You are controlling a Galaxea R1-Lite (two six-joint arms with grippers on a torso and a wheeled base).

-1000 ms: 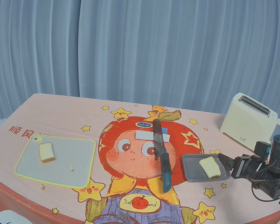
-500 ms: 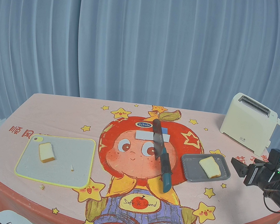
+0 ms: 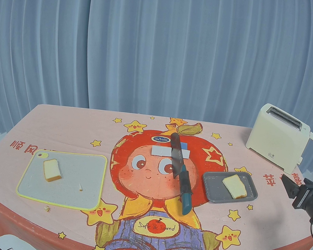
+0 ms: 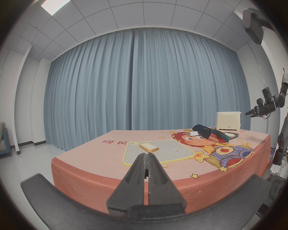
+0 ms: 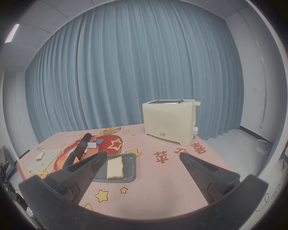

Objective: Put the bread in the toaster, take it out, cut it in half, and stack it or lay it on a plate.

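Note:
One bread half (image 3: 234, 186) lies on the grey plate (image 3: 214, 193) at the table's right. The other bread half (image 3: 52, 169) rests on the cutting board (image 3: 78, 192) at the left. A teal-handled knife (image 3: 182, 175) lies on the cloth between them. The cream toaster (image 3: 279, 137) stands at the back right with its slots empty. My right gripper (image 3: 288, 184) hovers open near the table's right edge, right of the plate; its wrist view shows the spread fingers (image 5: 87, 167) holding nothing. My left gripper (image 4: 147, 167) is shut and empty, low off the table's front left corner.
Small crumbs lie on the cutting board (image 3: 80, 187) and beside its front edge. A white and blue block (image 3: 168, 151) sits under the knife blade. The tablecloth's front half is bare between board and plate but for the knife's handle.
My right gripper has pulled back to the right, from the plate's right rim to near the table's edge. The bread stays on the plate. The left arm has not moved.

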